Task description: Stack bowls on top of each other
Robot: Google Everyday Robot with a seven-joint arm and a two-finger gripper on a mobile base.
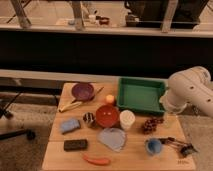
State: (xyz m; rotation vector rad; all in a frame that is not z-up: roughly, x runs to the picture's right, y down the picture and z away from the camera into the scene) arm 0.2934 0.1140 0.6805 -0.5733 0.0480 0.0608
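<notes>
A dull purple bowl (82, 91) sits at the table's back left. A glossy red-orange bowl (107, 116) rests near the middle, beside the white cup (127, 120). The two bowls stand apart, each upright on the wood with nothing stacked in either. My white arm (189, 90) hangs over the table's right edge, next to the green tray. The gripper is at the arm's end, pointing down, well to the right of both bowls. It holds nothing that I can see.
A green tray (141, 95) stands at the back right. Around the bowls lie a banana (70, 105), an orange (110, 99), a blue sponge (70, 125), a black block (75, 145), a grey cloth (112, 138), a carrot (96, 160), grapes (151, 124), a blue cup (153, 146) and a dark tangled item (179, 146).
</notes>
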